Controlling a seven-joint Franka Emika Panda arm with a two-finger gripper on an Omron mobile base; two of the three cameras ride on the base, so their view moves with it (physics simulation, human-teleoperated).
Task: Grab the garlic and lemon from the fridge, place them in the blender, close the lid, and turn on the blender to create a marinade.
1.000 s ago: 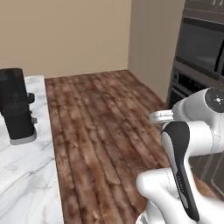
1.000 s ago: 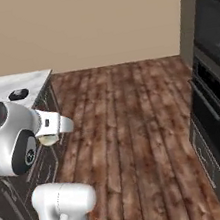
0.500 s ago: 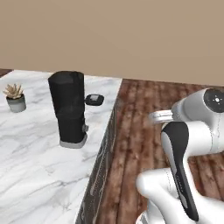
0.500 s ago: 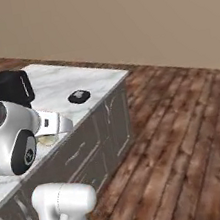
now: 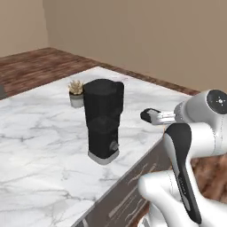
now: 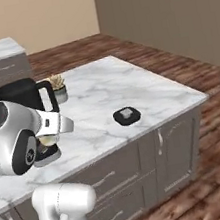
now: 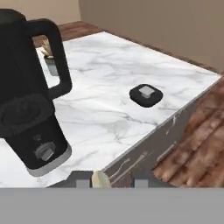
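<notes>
The blender (image 5: pixel 103 120) stands upright on the white marbled surface (image 5: pixel 40 146), near its front edge, and serves as the landmark here. In the left base view a small potted plant (image 5: pixel 76 93) sits just behind the blender and to its left, close to it but not touching. The blender's jar is open at the top, its side handle (image 7: pixel 56 57) turned toward the right in the hand view, and the round knob (image 7: pixel 45 151) shows on the grey-rimmed base. To the right of the blender, well apart from it on the same surface, lies the lid (image 7: pixel 146 95), flat, with its light grey square centre facing up. In the right base view the lid (image 6: pixel 126 115) rests between the blender (image 6: pixel 29 115) and the surface's far right corner. The tool (image 7: pixel 108 183) hangs in front of the blender's base, off the front edge of the surface, and its fingers are clamped on a pale cream lump, the garlic (image 7: pixel 99 179), whose tip shows between them.
</notes>
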